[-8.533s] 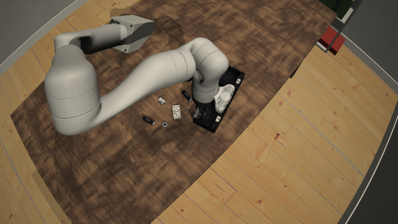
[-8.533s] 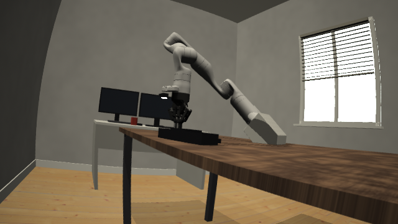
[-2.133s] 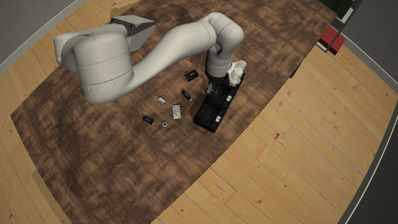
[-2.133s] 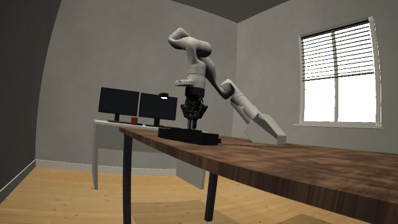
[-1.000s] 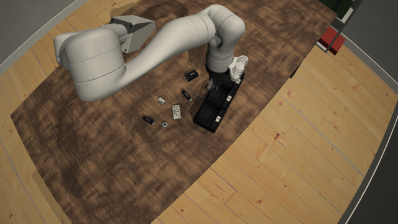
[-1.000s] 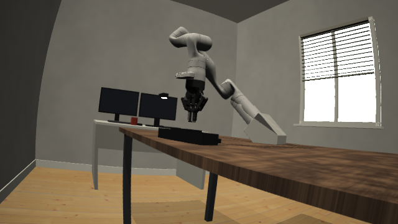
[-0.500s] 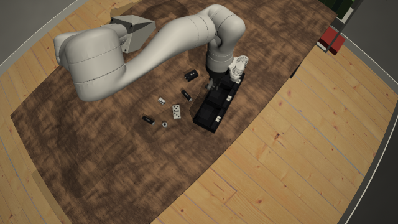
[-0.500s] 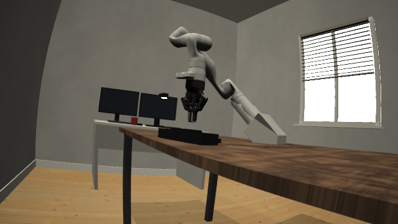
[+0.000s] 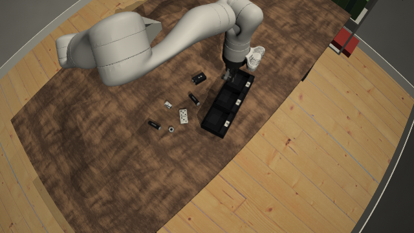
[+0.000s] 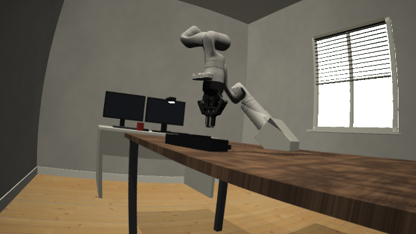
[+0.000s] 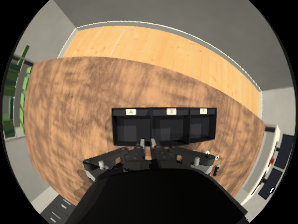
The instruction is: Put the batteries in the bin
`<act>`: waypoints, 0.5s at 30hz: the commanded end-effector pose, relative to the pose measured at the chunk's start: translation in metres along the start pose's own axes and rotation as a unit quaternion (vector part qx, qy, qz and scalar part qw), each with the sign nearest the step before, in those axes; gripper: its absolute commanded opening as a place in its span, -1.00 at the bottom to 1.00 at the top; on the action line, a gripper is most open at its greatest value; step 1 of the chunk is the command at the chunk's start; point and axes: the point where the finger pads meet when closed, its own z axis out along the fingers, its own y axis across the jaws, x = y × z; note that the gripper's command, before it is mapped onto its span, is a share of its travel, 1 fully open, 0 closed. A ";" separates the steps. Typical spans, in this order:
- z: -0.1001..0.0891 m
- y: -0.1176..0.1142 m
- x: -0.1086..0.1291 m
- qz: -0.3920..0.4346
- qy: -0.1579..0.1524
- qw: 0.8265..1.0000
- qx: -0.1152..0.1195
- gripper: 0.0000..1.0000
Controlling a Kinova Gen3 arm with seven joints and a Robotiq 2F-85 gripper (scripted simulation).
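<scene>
Brown tabletop, a black battery, long axis aimed toward the bins.

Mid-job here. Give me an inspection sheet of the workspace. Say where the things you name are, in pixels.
Surface: brown wooden table (image 9: 107,155) (image 10: 292,169) (image 11: 65,105), standing level.
Job's things: two dark cylinders (image 9: 194,99) (image 9: 154,125), likely batteries, lie outside the bins; bin A (image 9: 251,79) (image 11: 114,130) shows nothing inside in the wrist view. Black block (image 9: 198,78): nine-volt or not, cannot tell.
Clutter: domino (image 9: 184,116), small ring-like piece (image 9: 171,129), small pale piece (image 9: 167,104).
Gripper (image 9: 230,77) (image 10: 210,125) (image 11: 147,144): nearly closed, nothing held, above the bins' edge.
Cables: nothing seen.
Surroundings: desk (image 10: 99,156) with two monitors (image 10: 124,105) (image 10: 165,111), red mug (image 10: 140,126); window (image 10: 335,107).
</scene>
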 end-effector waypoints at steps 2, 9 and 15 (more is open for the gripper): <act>-0.001 -0.028 -0.002 -0.001 -0.001 1.000 -0.003 -0.82; 0.000 -0.035 0.001 -0.004 0.003 1.000 -0.006 -0.82; 0.015 -0.034 0.001 -0.003 0.003 1.000 -0.003 -0.82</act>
